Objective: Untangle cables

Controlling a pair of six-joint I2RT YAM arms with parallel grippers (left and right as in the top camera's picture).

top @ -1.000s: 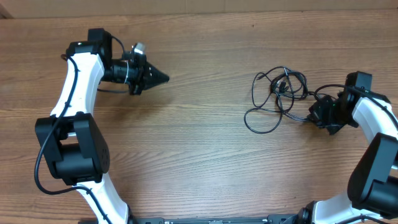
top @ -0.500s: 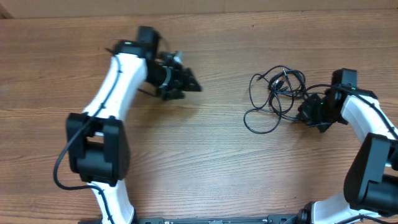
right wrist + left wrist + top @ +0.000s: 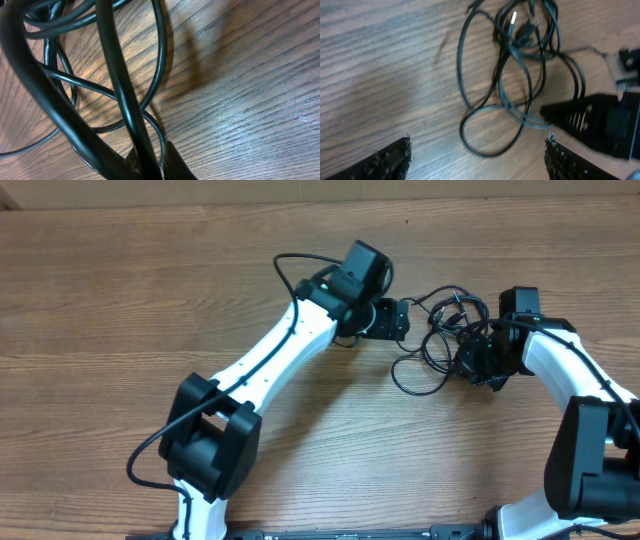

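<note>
The cables (image 3: 446, 321) lie in a black tangle of loose loops on the right half of the wooden table (image 3: 100, 300). My left gripper (image 3: 407, 319) reaches across to the tangle's left edge and stands open. In the left wrist view its fingers (image 3: 387, 161) sit wide apart, with a loop of the cables (image 3: 520, 35) just ahead and nothing between them. A pale plug end (image 3: 513, 19) shows in the knot. My right gripper (image 3: 464, 359) is at the tangle's right side. In the right wrist view it (image 3: 152, 167) is shut on a strand of the cables (image 3: 117, 75).
The pointed black tip of the right gripper (image 3: 580, 120) shows in the left wrist view, close beside the cable loops. The left arm (image 3: 280, 360) stretches diagonally over the middle of the table. The two grippers stand only a short way apart.
The left arm has swung from the far left across to the cables, and its gripper has gone from shut to open. The right gripper has slid a little left, into the tangle.
</note>
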